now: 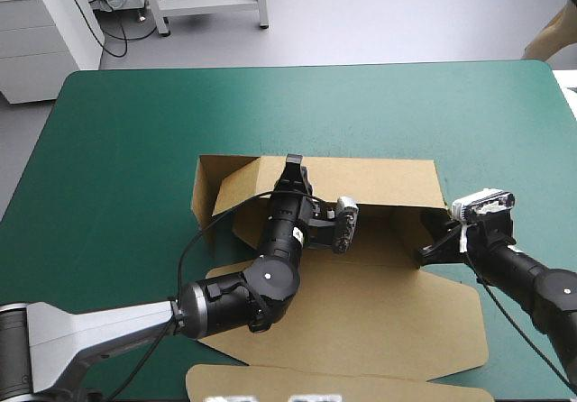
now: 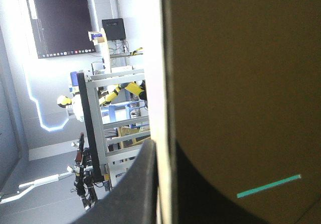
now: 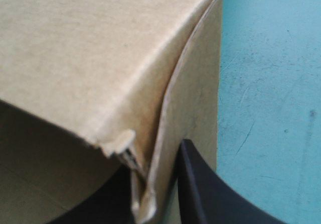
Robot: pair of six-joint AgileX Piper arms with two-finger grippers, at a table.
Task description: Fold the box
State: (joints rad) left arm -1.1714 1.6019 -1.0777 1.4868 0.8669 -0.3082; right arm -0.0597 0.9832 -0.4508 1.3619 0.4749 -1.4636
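High view | left hand [image 1: 293, 163] pinches box [image 1: 379, 182] far wall | right hand [image 1: 422, 256] clamps its right wall

both arms stretch forward, left claw [image 1: 293, 164] and right claw [image 1: 430, 251] pinched nearly closed.

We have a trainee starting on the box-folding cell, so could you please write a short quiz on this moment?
1. True or false: the box lies wholly flat on the teal-green cover.
2. Where does the left gripper grip? A) the top edge of the box's far wall B) the flat lid C) nothing
3. In a few words: what is the right gripper holding?
Key: 1. False: the far walls stand raised. 2. A. 3. The box: it is shut on a wall corner at the box's right side.
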